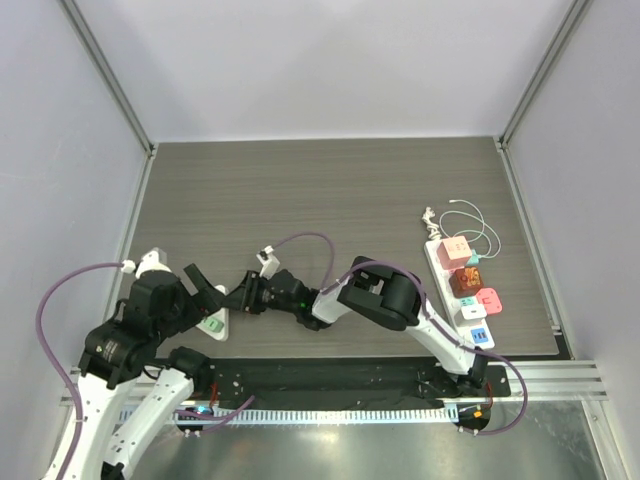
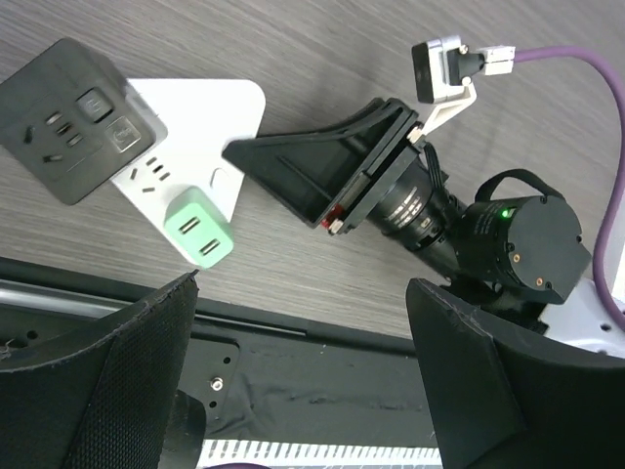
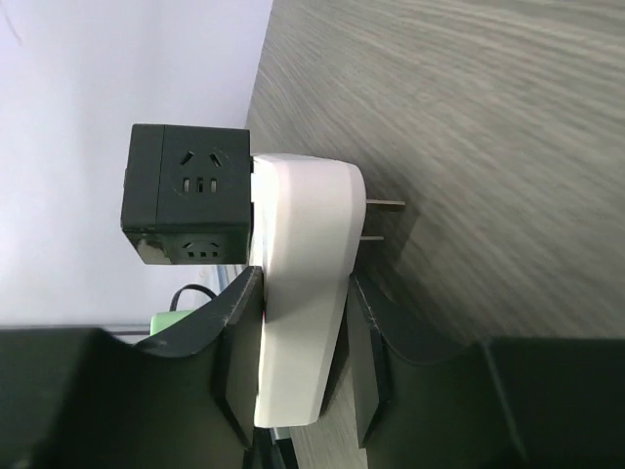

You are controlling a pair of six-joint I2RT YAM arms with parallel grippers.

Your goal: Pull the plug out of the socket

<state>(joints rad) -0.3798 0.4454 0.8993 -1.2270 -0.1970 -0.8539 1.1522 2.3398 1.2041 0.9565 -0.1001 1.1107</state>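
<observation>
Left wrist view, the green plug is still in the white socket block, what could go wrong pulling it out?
The left gripper is open with the green plug off to one side of its jaws, so closing may miss it. The right gripper pinches the white socket block only near one end; a pull could twist it loose. The black cube adapter beside the plug could get knocked.

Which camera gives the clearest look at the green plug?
Left wrist: the green plug shows whole, seated in the white socket beside a black cube. Top external shows a tiny green patch; right wrist shows only a sliver behind the fingers.
</observation>
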